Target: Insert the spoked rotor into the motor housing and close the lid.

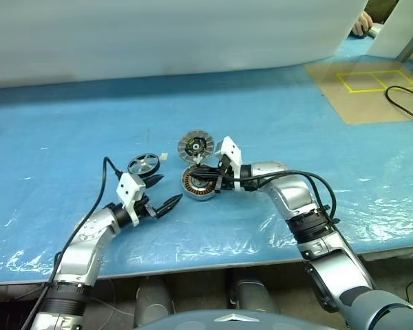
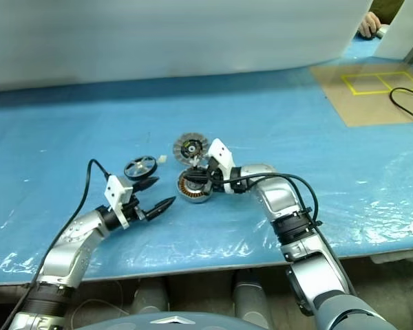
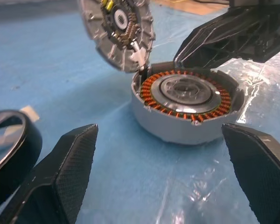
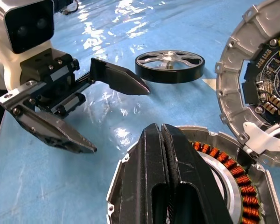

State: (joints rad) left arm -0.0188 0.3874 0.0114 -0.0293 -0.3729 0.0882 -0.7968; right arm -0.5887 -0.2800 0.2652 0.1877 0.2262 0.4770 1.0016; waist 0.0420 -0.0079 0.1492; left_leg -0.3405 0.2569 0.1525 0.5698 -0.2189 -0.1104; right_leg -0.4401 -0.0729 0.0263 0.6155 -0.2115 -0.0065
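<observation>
Head views: motor housing (image 1: 198,184) sits mid-table on the blue sheet of the table (image 1: 69,124), copper windings up. Lid (image 1: 195,145) just at its 12 o'clock, tilted, edge touching or hinged to the housing rim, can't tell which. Spoked rotor (image 1: 143,164) lies flat at the housing's 9 o'clock, apart from it. Right tool (image 1: 208,180) pressed together, over the housing's 3 o'clock side; contact hard to make out. Left tool (image 1: 162,193) spread wide, at the housing's 8 o'clock, holding nothing, upper finger near the rotor. Tiny white scrap (image 1: 164,157) beside the rotor. A person's hand (image 1: 361,25) at far 1 o'clock, cut off by the frame.

Left wrist view: housing whole, lid's circuit face partly cut off, rotor a dark rim at the edge, mostly cropped.

Right wrist view: shut fingers (image 4: 154,186) hide the housing's middle; lid cropped; rotor fully seen beyond the left tool.
</observation>
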